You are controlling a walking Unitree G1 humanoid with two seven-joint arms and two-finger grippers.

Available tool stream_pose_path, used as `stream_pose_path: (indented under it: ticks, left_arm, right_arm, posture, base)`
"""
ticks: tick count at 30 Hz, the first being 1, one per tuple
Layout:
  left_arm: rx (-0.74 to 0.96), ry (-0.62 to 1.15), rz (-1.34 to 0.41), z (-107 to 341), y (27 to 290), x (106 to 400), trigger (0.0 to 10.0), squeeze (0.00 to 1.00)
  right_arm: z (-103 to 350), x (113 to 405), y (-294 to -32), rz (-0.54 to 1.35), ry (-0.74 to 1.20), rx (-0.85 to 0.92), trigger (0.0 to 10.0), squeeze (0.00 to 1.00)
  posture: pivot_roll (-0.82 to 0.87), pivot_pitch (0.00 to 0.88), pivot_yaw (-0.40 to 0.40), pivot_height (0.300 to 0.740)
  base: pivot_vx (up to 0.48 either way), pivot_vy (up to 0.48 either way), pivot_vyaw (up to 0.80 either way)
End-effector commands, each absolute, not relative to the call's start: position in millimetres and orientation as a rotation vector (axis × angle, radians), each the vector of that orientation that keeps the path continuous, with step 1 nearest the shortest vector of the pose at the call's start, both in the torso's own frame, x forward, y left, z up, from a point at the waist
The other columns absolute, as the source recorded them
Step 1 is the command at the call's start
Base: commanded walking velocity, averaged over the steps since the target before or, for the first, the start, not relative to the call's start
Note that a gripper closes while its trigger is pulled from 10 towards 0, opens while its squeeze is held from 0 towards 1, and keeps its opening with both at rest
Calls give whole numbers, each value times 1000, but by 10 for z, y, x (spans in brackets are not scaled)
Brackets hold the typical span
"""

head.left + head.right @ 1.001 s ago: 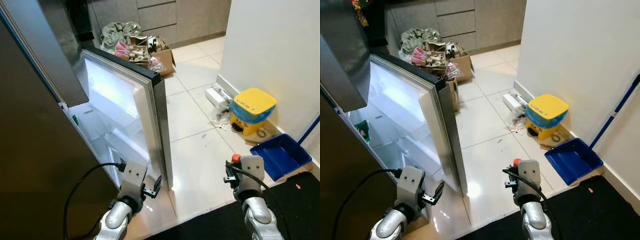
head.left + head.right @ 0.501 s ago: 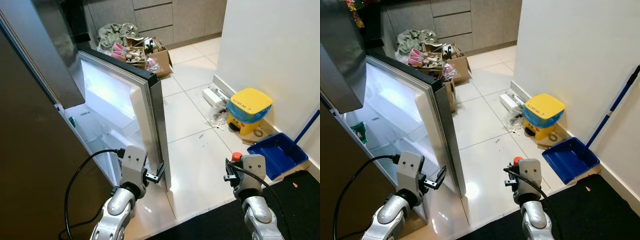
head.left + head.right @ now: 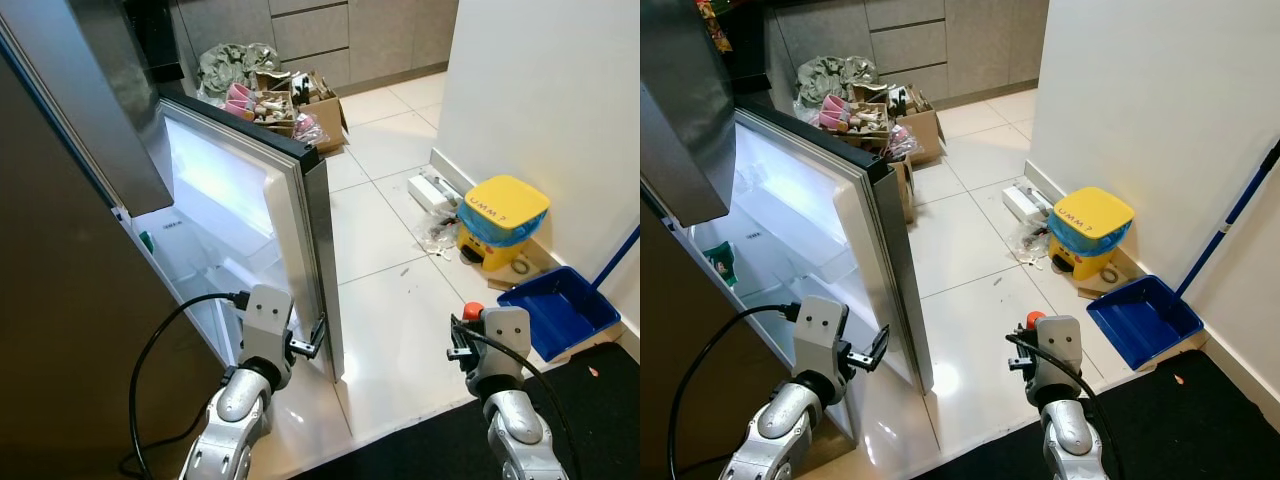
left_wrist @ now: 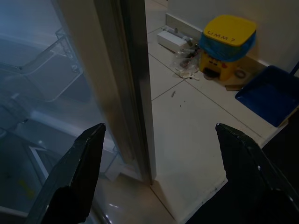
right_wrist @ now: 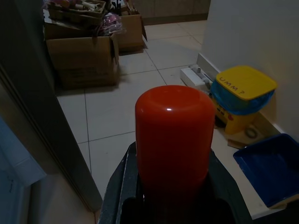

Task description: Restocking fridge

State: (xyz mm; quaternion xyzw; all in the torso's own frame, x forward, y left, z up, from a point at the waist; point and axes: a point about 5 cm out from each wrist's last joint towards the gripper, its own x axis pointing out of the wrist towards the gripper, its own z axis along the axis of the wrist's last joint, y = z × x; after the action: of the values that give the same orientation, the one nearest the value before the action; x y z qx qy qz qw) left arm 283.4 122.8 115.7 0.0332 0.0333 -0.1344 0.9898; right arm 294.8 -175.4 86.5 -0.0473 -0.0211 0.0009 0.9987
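The fridge stands on my left with its lower door (image 3: 250,200) swung open, the lit inside (image 3: 190,260) and clear door bins (image 4: 51,74) showing. My left gripper (image 3: 312,337) is open and hangs low right at the door's free edge (image 4: 135,93); that edge sits beyond its two fingers (image 4: 79,172). My right gripper (image 3: 468,338) is held low over the tiled floor, to the right of the door, shut on a red container (image 5: 173,140). The container's rounded top (image 3: 472,312) stands up out of the fingers.
A yellow bin with a blue bag (image 3: 502,218) and a blue dustpan (image 3: 558,310) lie along the white wall on the right, a white box (image 3: 432,190) beside them. Cardboard boxes full of clutter (image 3: 300,105) stand behind the door. A black mat (image 3: 420,450) is underfoot.
My left gripper has risen and closed in on the door's free edge. The right gripper keeps the red container in about the same place.
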Motion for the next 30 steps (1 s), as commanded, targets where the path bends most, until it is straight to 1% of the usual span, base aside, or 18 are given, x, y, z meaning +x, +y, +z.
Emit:
stream_pose_path:
  ticks: [1,4,8,30]
  left_arm:
    - [76,102,-267,1081,1231,2806,10000,0]
    - [83,114,-254,1053,1260,2797,10000,0]
    - [86,116,-249,1044,1273,2795,10000,0]
    - [86,123,-225,1025,1303,2793,10000,0]
  right_arm:
    - [831,2932,-1754,0,-31,-105,10000,0]
    - [823,2932,-1768,-6,-27,-110,10000,0]
    - [822,2932,-1772,-9,-26,-113,10000,0]
    - [822,2941,-1784,-14,-21,-122,10000,0]
  posture:
    - [-104,163,78,740]
    - [-103,164,79,740]
    - [-103,164,79,740]
    - [-100,168,72,740]
  base:
    - [0,0,0]
    - [0,0,0]
    - [0,0,431]
    - [0,0,558]
